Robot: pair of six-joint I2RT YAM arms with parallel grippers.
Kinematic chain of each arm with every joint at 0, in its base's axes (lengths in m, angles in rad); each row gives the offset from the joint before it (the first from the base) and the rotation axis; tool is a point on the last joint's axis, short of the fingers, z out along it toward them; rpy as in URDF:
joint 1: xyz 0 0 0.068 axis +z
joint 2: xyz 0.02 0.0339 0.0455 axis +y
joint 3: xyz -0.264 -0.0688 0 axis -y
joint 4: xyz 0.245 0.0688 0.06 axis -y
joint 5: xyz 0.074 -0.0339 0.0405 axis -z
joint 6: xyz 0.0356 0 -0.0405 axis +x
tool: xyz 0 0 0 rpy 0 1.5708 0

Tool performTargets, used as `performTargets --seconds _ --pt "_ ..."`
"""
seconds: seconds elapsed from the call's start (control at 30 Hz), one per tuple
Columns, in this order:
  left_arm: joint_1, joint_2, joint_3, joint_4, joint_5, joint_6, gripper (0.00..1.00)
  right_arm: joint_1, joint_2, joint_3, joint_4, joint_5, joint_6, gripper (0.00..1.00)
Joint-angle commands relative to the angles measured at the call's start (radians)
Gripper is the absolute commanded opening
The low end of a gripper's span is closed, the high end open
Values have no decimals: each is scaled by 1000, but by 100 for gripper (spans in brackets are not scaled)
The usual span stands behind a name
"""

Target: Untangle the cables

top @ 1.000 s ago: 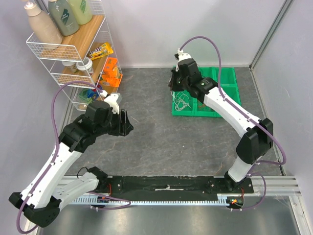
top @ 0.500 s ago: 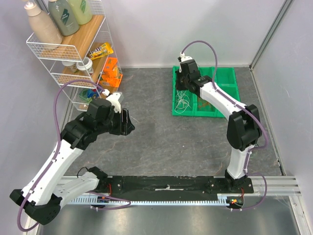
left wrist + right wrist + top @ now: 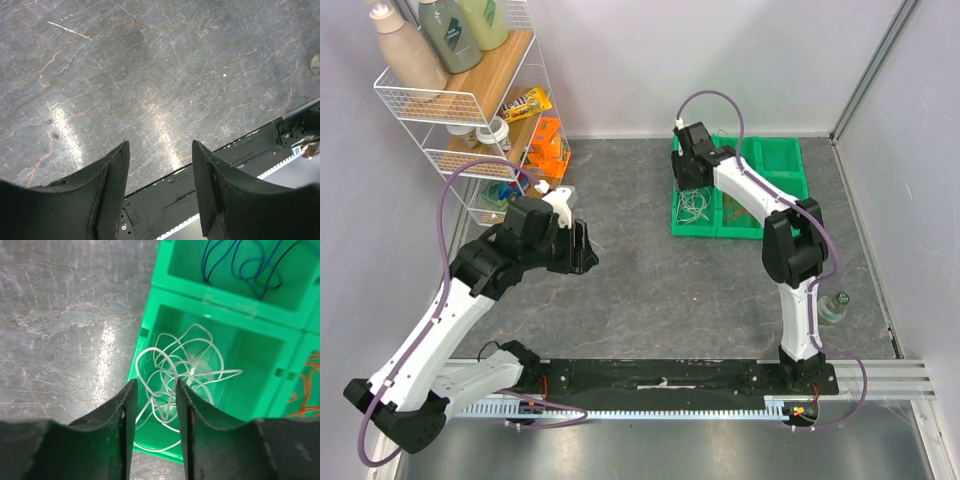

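The cables lie in a green divided tray [image 3: 790, 150] at the back right. A white cable [image 3: 200, 365] sits as a loose loopy bunch in the near left compartment [image 3: 694, 208]. A blue cable [image 3: 245, 265] fills the compartment behind it, and an orange cable [image 3: 307, 385] shows at the right edge. My right gripper [image 3: 156, 385] hangs open just above the white bunch, gripping nothing; from above it is at the tray's back left corner [image 3: 686, 170]. My left gripper [image 3: 160, 147] is open and empty over bare table [image 3: 582, 248]. A black cable is in view by the left arm's base.
A white wire rack [image 3: 470, 90] with bottles and small packets stands at the back left. A small clear round object [image 3: 832, 306] lies near the right arm's base. The black base rail [image 3: 660, 378] runs along the near edge. Grey walls close the back and right.
My right gripper has moved down over the tray and its jaws have opened. The white cable now rests in its compartment. The left arm has barely shifted.
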Motion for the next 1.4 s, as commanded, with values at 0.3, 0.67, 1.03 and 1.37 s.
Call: performTargets --seconds 0.3,0.67,1.03,1.37 --pt "-5 33 27 25 41 -2 59 0 -193 -81 -57 -4 -14 56" --pt "-4 36 41 -2 46 -14 64 49 -203 -144 -47 28 1 51" --pt "-2 39 58 37 9 -135 66 205 -603 -563 -12 36 63 61" --pt "-1 111 211 275 -18 -152 68 207 -1064 -576 -148 334 -11 94"
